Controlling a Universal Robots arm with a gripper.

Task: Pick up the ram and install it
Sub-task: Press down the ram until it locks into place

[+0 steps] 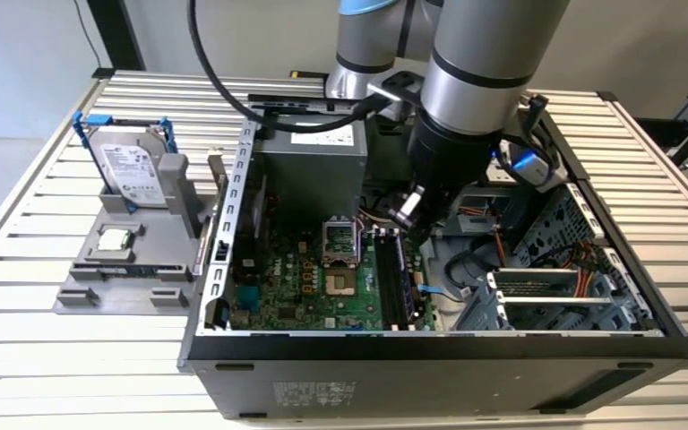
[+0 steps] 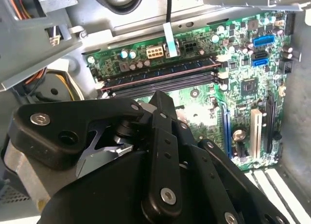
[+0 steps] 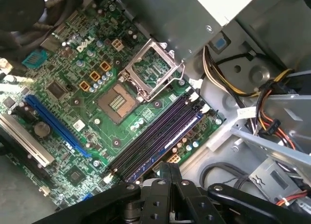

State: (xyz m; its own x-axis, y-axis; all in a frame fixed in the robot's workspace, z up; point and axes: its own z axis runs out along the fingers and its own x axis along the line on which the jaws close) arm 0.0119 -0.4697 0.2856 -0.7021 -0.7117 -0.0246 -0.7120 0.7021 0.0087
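Note:
A thin stick with a bluish edge, the ram (image 3: 167, 145), stands in the outermost of the dark motherboard slots (image 3: 154, 129), beside the case's grey floor. In the second wrist view the ram (image 2: 167, 67) shows a row of dark chips along that slot. My gripper (image 3: 170, 166) hangs just above the slots, close to the ram's middle, fingers pressed together with nothing visible between them. From the exterior view the gripper (image 1: 415, 226) is low inside the open case, over the slots' (image 1: 398, 278) far end.
The open computer case (image 1: 440, 345) lies on a slatted table. Power supply (image 1: 308, 166), open processor socket (image 3: 154, 68), cables (image 3: 233, 83) and a drive cage (image 1: 547, 291) crowd around the slots. A grey holder (image 1: 141, 246) on the exterior view's left carries a hard drive (image 1: 129, 170) and a small silver chip (image 1: 114, 239).

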